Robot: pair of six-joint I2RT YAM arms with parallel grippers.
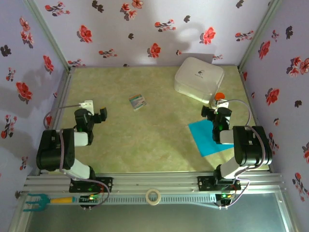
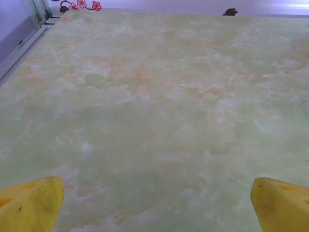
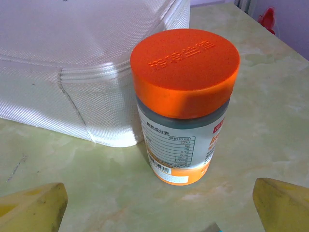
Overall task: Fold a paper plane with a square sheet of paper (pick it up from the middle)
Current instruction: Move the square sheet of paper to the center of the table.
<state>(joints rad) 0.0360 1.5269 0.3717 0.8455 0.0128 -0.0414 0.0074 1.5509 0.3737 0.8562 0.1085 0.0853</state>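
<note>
The square sheet of paper [image 1: 206,138] is bright turquoise-blue and lies flat on the table at the near right, not in a paper plane shape. Its right part is hidden under the right arm. My right gripper [image 1: 216,112] hangs open just beyond the sheet's far edge. It faces an orange-capped bottle [image 3: 186,104], with nothing between its yellow fingertips [image 3: 34,208]. My left gripper [image 1: 98,115] stands open over bare table at the left, far from the sheet. Its yellow fingertips [image 2: 29,205] are wide apart and hold nothing.
A white rounded box [image 1: 199,78] stands at the back right, and the orange-capped bottle [image 1: 219,96] is right beside it. A small multicoloured card [image 1: 137,102] lies mid-table. A tape roll [image 1: 153,196] and a teal fork tool [image 1: 33,201] rest on the front rail.
</note>
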